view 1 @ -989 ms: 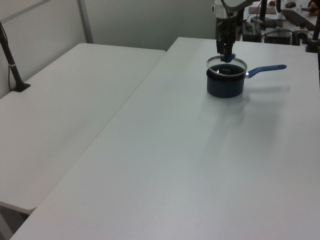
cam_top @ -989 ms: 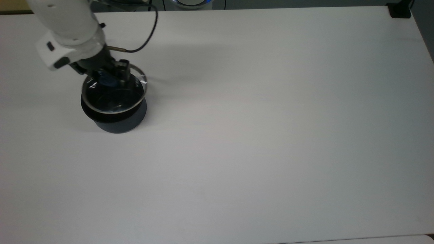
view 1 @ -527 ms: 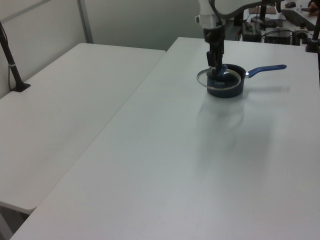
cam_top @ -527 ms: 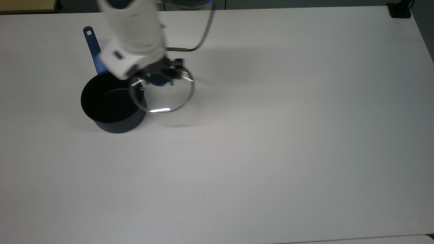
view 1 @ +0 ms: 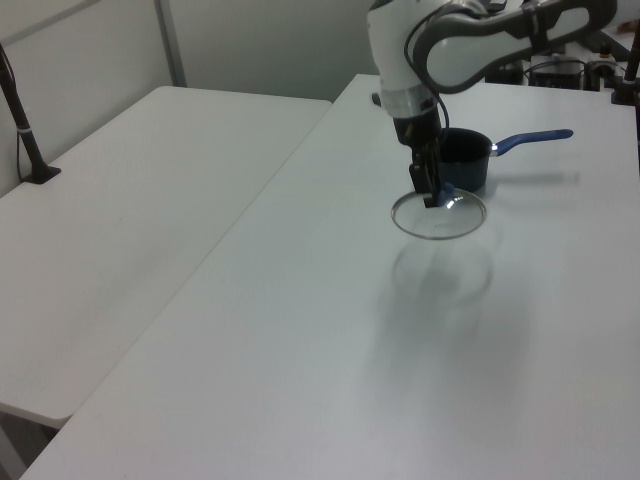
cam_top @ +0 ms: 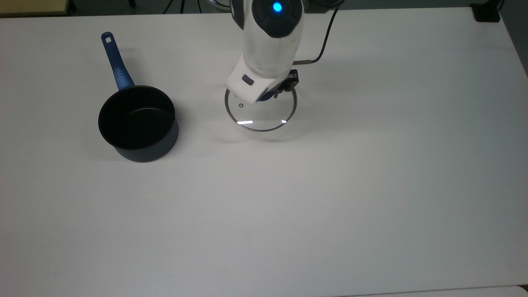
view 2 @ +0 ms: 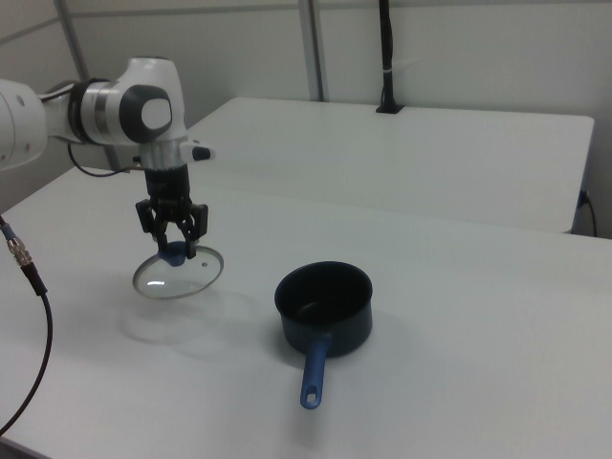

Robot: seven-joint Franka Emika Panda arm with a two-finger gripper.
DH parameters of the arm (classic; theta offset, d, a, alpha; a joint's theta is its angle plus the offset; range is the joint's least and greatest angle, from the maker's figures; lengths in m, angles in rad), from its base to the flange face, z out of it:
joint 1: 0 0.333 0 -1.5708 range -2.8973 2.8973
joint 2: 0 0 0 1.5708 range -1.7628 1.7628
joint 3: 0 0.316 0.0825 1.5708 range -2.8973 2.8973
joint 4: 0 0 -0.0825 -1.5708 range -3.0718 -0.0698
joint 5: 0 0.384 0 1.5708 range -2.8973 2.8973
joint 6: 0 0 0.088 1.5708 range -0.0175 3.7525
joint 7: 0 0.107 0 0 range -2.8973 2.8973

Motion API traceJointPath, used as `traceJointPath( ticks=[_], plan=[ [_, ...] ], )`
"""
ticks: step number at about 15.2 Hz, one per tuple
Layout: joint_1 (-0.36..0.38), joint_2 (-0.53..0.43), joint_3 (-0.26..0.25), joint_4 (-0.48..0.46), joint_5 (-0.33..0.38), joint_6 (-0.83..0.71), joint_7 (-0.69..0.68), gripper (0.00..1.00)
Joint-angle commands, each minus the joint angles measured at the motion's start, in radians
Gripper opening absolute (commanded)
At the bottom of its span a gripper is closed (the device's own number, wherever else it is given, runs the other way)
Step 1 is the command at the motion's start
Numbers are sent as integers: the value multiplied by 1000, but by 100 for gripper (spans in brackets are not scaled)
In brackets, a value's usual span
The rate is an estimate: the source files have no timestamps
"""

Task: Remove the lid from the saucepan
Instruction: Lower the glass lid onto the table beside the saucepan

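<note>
The saucepan (cam_top: 138, 123), dark navy with a black inside, stands uncovered on the white table (cam_top: 330, 198), its long blue handle (cam_top: 116, 66) pointing to the far edge in the top view. The clear glass lid (cam_top: 260, 115) with a metal rim hangs slightly tilted a little above the table, well to the top view's right of the pan, casting a shadow below. My gripper (cam_top: 273, 95) is shut on the lid's blue knob (view 2: 173, 254). The left view shows the lid (view 1: 438, 214) in front of the saucepan (view 1: 462, 158). In the right view the lid (view 2: 180, 273) is left of the saucepan (view 2: 323, 306).
A second white table (view 1: 130, 200) adjoins this one, with a black post (view 1: 25, 130) clamped at its edge. A small black block (cam_top: 486, 12) sits at the table's far right corner in the top view. A loose cable (view 2: 24, 268) hangs at the right view's left.
The lid has come up off the saucepan and travelled with my gripper to the top view's right, away from the pan. The saucepan has stayed in place and is uncovered.
</note>
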Motion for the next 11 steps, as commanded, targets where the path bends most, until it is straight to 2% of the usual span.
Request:
traceJointPath(
  ticks=[1,11],
  plan=[
    [35,-5,-15,-95,6,115,11,53],
    [60,83,-15,-97,3,161,11,54]
  ],
)
